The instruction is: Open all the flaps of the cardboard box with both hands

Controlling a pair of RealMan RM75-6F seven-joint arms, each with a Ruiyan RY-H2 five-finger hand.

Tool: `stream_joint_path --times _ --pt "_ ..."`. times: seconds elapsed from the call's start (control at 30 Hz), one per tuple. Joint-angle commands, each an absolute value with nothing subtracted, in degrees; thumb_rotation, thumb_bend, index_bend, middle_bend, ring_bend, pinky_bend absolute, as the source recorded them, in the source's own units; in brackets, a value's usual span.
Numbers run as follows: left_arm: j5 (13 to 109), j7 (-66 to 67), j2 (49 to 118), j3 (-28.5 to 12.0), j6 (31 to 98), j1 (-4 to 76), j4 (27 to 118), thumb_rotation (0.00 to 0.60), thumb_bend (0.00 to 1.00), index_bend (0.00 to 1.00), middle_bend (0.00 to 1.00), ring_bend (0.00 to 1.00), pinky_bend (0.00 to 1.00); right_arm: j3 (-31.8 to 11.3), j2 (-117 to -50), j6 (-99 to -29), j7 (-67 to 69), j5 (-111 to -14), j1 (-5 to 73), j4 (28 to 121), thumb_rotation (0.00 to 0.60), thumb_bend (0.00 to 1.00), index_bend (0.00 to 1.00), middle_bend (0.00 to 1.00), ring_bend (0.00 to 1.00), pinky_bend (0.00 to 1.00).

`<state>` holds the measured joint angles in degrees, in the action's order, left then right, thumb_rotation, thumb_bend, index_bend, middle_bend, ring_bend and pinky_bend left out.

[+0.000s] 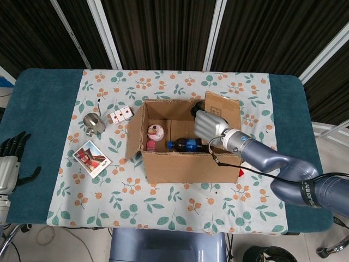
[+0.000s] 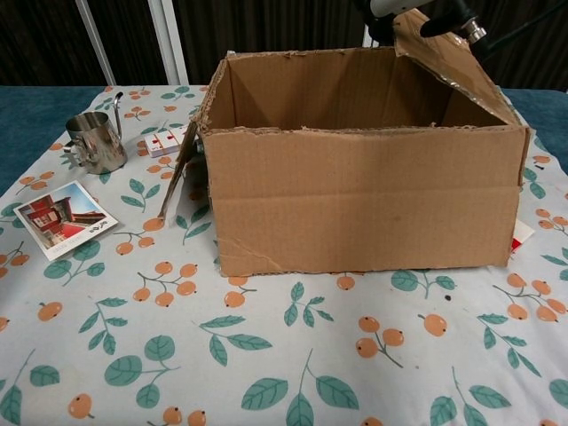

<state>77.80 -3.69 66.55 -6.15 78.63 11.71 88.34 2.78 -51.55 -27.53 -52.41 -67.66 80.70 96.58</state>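
Observation:
The cardboard box (image 1: 180, 158) stands mid-table with its top open. In the chest view its front wall (image 2: 364, 200) faces me. My right hand (image 1: 209, 124) reaches in over the box and has its fingers and thumb around the edge of the right flap (image 1: 222, 108), which leans up and outward; the hand is opening to let it go. Only the hand's lower edge (image 2: 397, 8) shows above that flap (image 2: 444, 62) in the chest view. The left flap (image 1: 132, 136) hangs outward and down, as the chest view's left flap (image 2: 182, 169) also shows. My left hand (image 1: 11, 158) hangs with fingers apart, over the table's left end.
Inside the box lie a blue bottle (image 1: 188, 146) and a pink toy (image 1: 154, 134). Left of the box are a metal cup (image 1: 94, 123), a card pack (image 1: 120, 114) and a picture card (image 1: 91, 158). A red item (image 1: 240, 172) peeks from under the box's right corner.

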Motion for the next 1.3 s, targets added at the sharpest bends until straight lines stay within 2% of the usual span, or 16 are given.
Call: stream_joint_path --times 0.03,0.63,1.3 --pt "77.82 -3.71 66.48 -6.16 78.62 11.68 88.43 0.600 0.26 0.00 0.00 0.00 0.01 3.25 -51.08 -27.74 -53.31 -67.14 80.70 96.82 0.600 0.55 0.44 0.33 0.16 0.23" --pt "77.98 -3.82 66.26 -6.18 78.35 11.51 88.95 0.600 0.26 0.00 0.00 0.00 0.01 5.02 -44.69 -29.20 -57.63 -63.62 80.84 99.66 0.600 0.53 0.38 0.33 0.16 0.23" --pt "78.60 -3.71 66.37 -6.13 78.74 11.31 89.16 0.600 0.26 0.00 0.00 0.00 0.01 5.91 -36.48 -30.84 -57.92 -64.32 77.48 103.13 0.600 0.51 0.33 0.33 0.16 0.23"
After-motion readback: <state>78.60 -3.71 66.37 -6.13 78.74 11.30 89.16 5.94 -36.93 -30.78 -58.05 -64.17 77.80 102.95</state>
